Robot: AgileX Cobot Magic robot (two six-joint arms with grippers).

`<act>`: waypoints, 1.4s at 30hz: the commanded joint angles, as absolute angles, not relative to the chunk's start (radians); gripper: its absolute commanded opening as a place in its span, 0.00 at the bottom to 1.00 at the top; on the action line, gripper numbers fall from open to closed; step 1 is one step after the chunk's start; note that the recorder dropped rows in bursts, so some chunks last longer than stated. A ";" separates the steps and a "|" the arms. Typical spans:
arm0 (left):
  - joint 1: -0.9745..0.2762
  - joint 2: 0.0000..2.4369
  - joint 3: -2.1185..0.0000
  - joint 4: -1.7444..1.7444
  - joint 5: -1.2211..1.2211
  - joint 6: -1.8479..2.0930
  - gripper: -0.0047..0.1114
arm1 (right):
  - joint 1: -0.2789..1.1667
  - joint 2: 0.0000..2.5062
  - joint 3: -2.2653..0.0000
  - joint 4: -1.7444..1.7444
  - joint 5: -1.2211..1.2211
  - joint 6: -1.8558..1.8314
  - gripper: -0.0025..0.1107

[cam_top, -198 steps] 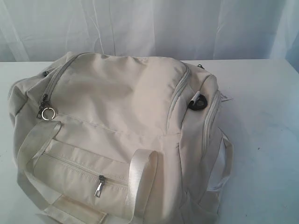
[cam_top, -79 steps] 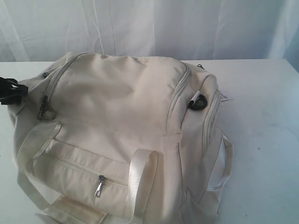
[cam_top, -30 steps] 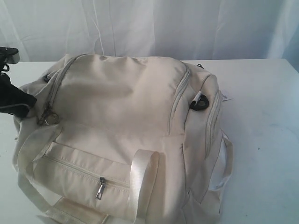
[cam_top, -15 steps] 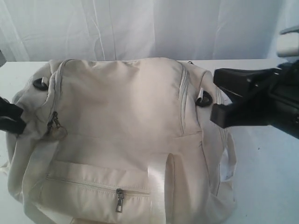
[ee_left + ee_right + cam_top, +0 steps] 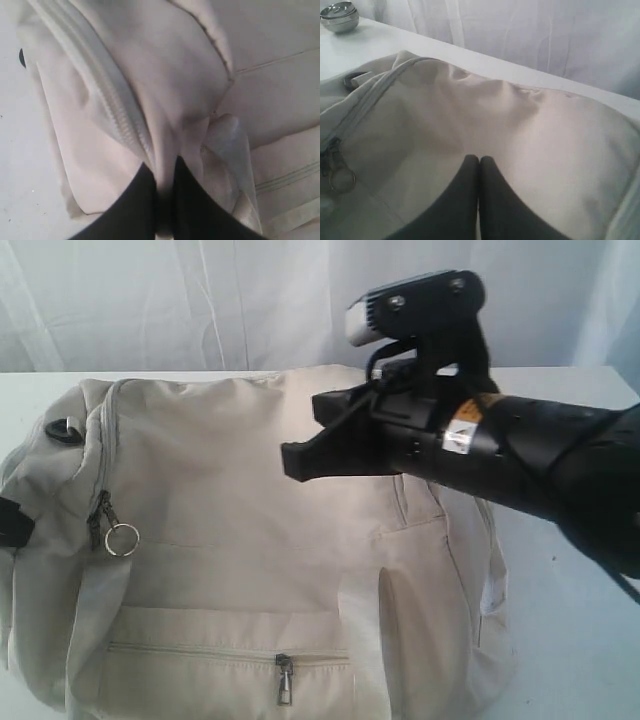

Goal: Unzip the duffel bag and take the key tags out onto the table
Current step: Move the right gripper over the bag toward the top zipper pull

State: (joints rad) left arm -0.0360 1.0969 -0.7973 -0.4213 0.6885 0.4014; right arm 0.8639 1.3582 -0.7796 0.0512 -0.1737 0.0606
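White curtain hangs in folds behind the scene. In front of it spreads the white table, and the duffel bag lies on it, cream fabric filling most of the exterior view.

From beyond the bag's right end a black arm reaches in over the bag's top panel. It ends in the right gripper, whose two fingers are pressed together with nothing between them. The tip sits over the middle of the top panel; whether it touches the cloth cannot be told.

At the bag's left end, the left gripper is clamped on a raised fold of the bag's fabric, just beside a closed run of white zipper teeth. In the exterior view only a dark sliver of it shows against that end of the bag.

A pale webbing handle lies across the bag's front. On the left of the top panel the main zipper pull hangs with a silver ring on it, and above it sits a dark loop. The front pocket is zipped, and its metal pull hangs near the handle.

Well beyond the bag's left end, a small stack of metal bowls stands on the table.
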 commanded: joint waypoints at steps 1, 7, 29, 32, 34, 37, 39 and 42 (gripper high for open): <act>-0.036 1.083 -0.788 -0.442 0.734 0.393 0.04 | 0.905 1.469 -0.861 0.048 -0.189 0.062 0.02; -0.036 1.083 -0.788 -0.442 0.722 0.393 0.04 | 0.919 1.585 -0.949 0.048 -0.189 0.207 0.02; -0.036 1.083 -0.788 -0.442 0.695 0.393 0.04 | 1.144 1.770 -1.086 -0.223 -0.091 0.205 0.05; -0.036 1.083 -0.788 -0.442 0.695 0.393 0.04 | 1.146 1.772 -1.086 -0.223 -0.181 0.205 0.19; -0.036 1.083 -0.788 -0.442 0.695 0.393 0.04 | 1.146 1.776 -1.086 -0.214 -0.222 0.205 0.33; -0.036 1.083 -0.788 -0.442 0.695 0.393 0.04 | 1.146 1.790 -1.086 -0.214 -0.244 0.205 0.56; -0.036 1.083 -0.788 -0.442 0.695 0.393 0.04 | 1.146 1.809 -1.086 -0.214 -0.229 0.205 0.62; -0.036 1.083 -0.788 -0.442 0.695 0.393 0.04 | 1.146 1.837 -1.086 -0.214 -0.203 0.207 0.62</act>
State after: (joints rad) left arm -0.0360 1.0969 -0.7927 -0.4213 0.6749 0.3975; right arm 1.1449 1.8149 -1.0833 -0.2150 -0.2155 0.2088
